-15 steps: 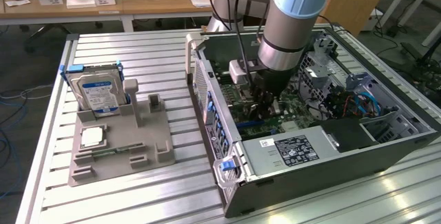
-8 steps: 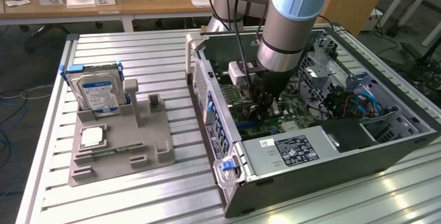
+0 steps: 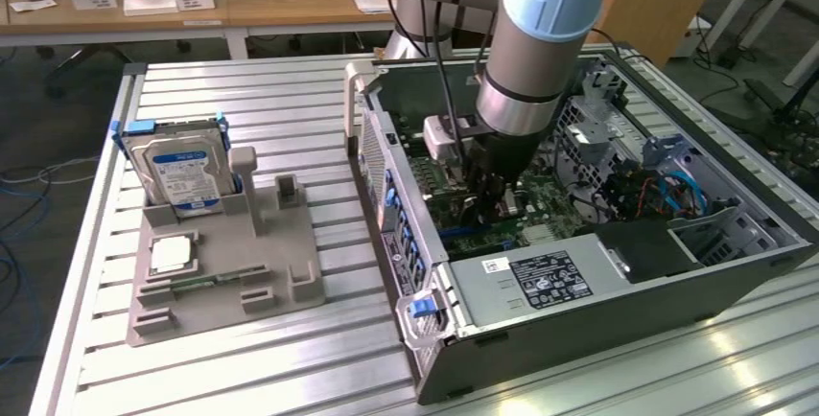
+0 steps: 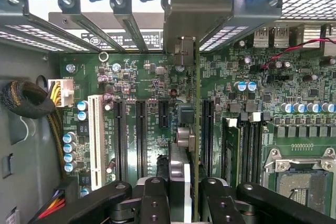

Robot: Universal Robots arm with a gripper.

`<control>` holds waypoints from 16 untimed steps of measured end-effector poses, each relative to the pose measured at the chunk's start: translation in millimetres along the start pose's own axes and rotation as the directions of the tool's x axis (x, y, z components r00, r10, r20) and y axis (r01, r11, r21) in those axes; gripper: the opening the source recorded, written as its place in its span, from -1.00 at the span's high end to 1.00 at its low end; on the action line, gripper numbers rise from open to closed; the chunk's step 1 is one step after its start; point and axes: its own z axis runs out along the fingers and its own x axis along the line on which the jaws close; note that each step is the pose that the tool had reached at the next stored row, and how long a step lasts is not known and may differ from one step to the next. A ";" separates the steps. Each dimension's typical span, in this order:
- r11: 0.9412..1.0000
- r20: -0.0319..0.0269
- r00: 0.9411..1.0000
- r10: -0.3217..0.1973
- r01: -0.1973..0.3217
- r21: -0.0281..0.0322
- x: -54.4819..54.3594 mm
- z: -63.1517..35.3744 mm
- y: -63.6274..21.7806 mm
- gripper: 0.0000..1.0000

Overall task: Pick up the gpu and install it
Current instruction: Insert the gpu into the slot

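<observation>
Inside the computer case (image 3: 716,291), claw (image 4: 181,195) clamping gpu (image 4: 195,129) edge-on above motherboard (image 4: 142,77).

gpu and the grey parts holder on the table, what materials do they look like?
gpu: green circuit board seen edge-on, with a dull grey bracket, likely sheet metal. Parts holder: matte grey, blocky moulded shapes, probably plastic, perhaps printed; can't confirm.

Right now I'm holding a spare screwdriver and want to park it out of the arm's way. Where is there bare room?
The slatted table is bare in front of the grey fixture, and beyond it behind the hard drive. It is crowded inside the computer case, where the gripper holds the gpu over the motherboard.
</observation>
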 end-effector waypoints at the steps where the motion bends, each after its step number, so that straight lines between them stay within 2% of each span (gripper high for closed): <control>1: 1.000 0.000 1.000 0.000 0.000 0.000 -0.3 0.2 0.1 0.44; 16: 1.000 0.000 1.000 0.000 0.000 0.000 -1.4 5.5 3.2 0.44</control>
